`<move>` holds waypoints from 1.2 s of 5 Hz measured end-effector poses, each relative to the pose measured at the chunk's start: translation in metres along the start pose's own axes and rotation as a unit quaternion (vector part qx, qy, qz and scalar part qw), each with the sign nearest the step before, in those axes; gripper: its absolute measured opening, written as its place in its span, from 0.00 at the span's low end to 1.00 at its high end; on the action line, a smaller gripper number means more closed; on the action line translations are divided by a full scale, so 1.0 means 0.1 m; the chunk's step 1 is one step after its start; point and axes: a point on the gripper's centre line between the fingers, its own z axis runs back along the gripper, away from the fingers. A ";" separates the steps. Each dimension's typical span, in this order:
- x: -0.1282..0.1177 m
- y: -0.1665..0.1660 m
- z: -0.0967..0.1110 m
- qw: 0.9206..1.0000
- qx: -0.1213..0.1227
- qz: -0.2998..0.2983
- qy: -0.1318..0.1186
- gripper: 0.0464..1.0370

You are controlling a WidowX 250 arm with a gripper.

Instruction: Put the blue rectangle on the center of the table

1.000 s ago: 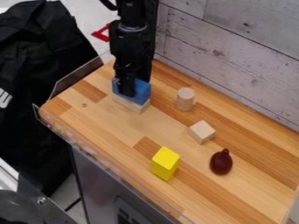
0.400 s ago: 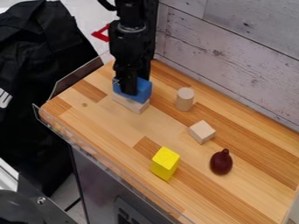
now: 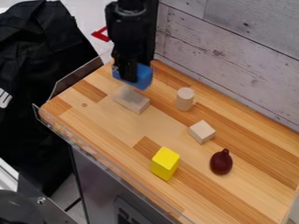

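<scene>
Down front, a yellow block on the wood-grained tabletop; right of it, a glossy, dark-red bulb. Farther back, a pale wooden cube, then an upright wooden cylinder. And there, toward the far left corner, the gripper clutches the blue rectangle above a flat wooden block!
</scene>
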 end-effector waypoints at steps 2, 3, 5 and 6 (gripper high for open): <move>-0.19 0.22 -0.08 1.000 0.025 -0.006 -0.006 0.52; -0.33 0.27 -0.14 0.999 0.031 -0.025 -0.004 0.52; -0.59 0.35 -0.28 0.997 0.055 -0.062 -0.005 0.52; -0.71 0.42 -0.18 0.996 0.046 -0.074 -0.010 0.52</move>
